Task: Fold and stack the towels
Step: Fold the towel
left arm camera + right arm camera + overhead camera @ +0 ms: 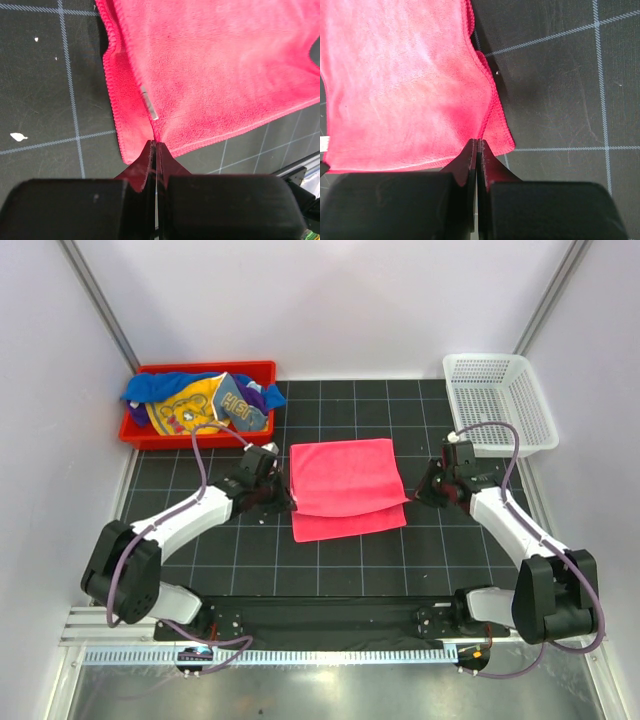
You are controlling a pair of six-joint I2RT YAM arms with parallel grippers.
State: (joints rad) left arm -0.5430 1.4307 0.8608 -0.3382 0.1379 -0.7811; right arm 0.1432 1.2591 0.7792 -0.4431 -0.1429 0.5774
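Pink towel (347, 487): centre of the black grid mat (340, 565), part-folded, with the top layer set back so a strip of the lower layer shows along the near edge.
Long axis: left to right, from one gripper to the other, slightly skewed to the grid.
Left gripper (156, 146): clamped on the towel's left hem.
Right gripper (477, 144): clamped on its right hem.
Open room: bare mat nearer and farther than the towel. The red bin (150, 438) holding other towels (195, 405) is back left, and the white basket (505, 405) is back right.

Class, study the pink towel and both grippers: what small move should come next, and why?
Probably draw the left gripper and right gripper, both shut on the pink towel, toward their bases, so its upper layer covers the strip of lower layer showing at the near edge.
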